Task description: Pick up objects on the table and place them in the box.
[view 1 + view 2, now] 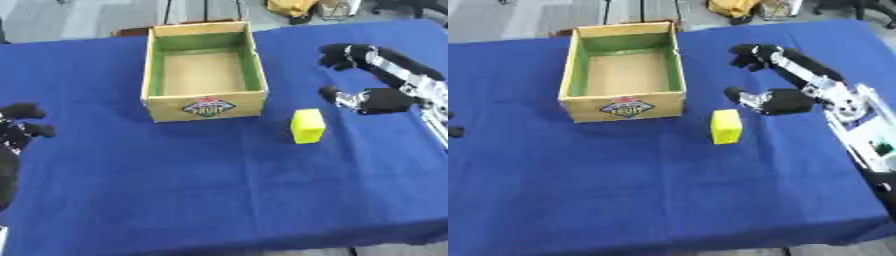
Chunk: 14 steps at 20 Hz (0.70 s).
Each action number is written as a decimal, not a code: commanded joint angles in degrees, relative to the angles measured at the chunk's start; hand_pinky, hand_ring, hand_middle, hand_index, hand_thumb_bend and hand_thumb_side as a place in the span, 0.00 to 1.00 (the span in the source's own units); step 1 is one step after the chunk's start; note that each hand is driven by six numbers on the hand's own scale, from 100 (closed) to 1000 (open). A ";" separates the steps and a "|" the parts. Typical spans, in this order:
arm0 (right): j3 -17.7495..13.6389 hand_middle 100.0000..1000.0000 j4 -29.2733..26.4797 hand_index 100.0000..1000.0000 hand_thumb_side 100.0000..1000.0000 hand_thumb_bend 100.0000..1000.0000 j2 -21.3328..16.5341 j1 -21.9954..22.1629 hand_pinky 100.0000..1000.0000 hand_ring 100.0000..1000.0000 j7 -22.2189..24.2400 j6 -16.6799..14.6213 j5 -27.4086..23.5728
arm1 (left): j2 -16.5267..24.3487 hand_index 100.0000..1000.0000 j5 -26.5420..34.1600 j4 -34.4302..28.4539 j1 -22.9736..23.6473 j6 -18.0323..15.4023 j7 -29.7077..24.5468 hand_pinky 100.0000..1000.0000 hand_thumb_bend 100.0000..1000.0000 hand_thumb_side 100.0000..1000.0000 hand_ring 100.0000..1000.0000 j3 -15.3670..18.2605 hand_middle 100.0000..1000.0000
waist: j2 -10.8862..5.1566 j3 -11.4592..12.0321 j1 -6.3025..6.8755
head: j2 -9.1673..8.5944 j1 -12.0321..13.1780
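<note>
A: Box?
B: Wooden box [205,106] sits far-centre on blue tablecloth [219,190], open top, green inner walls, bare tan floor, logo on near wall. Far wall close to table's back edge.

A: Task obj?
B: Yellow block [307,126], upright on cloth, just off box's near-right corner, not touching it. Narrow strip of cloth showing btwn block and box wall.

A: Right hand?
B: Right hand [785,100] up over cloth, right of block and a bit farther back. Fingers [750,52] and thumb spread wide apart, curving like a C, holding nothing. Thumb tip nearest block, clear gap btwn them. Forearm runs off toward right edge of table; white and silver parts showing along it in right eye view.

A: Left hand?
B: Left hand [19,127] at left margin, up over cloth, well apart from box and block. Dark fingers partly cut by frame; stretched out and apart, not curled.

A: Room to move?
B: Plenty. Wide bare blue stretch across whole near half, front edge to box. Open cloth also right of box, around block. Left of box bare too, out to left hand.

A: Beyond table?
B: Grey floor, something yellow-brown past back edge, too vague to name.
</note>
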 commanded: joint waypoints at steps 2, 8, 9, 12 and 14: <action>1.35 0.80 1.71 0.96 0.48 0.31 -2.33 -2.15 0.85 0.87 3.00 -1.22 3.46 | 0.94 0.68 -0.10 -0.74 -0.41 0.04 -0.25 0.70 0.71 0.91 0.45 0.05 0.55 | -0.97 0.08 0.03 | 0.14 -0.31; 3.51 0.82 6.05 0.96 0.48 0.31 -1.49 -4.78 0.86 0.88 4.75 -2.80 8.84 | 0.98 0.68 -0.10 -0.73 -0.38 0.06 -0.33 0.70 0.71 0.92 0.45 -0.03 0.55 | -1.02 0.25 0.16 | 0.16 -0.47; 3.80 0.83 7.11 0.96 0.48 0.31 -1.26 -5.21 0.86 0.89 4.84 -3.04 9.60 | 0.97 0.68 -0.10 -0.73 -0.37 0.06 -0.35 0.70 0.71 0.92 0.45 -0.05 0.55 | -1.03 0.27 0.17 | 0.16 -0.49; 4.55 0.84 10.92 0.96 0.48 0.31 -0.40 -6.53 0.87 0.91 4.94 -3.80 11.80 | 0.96 0.68 -0.08 -0.72 -0.38 0.07 -0.40 0.70 0.71 0.92 0.45 -0.10 0.55 | -1.07 0.31 0.23 | 0.10 -0.49; 4.89 0.85 13.35 0.96 0.47 0.32 0.14 -7.28 0.88 0.92 4.89 -4.53 13.39 | 0.96 0.68 -0.08 -0.73 -0.37 0.07 -0.42 0.70 0.71 0.92 0.45 -0.11 0.55 | -1.09 0.34 0.28 | 0.11 -0.53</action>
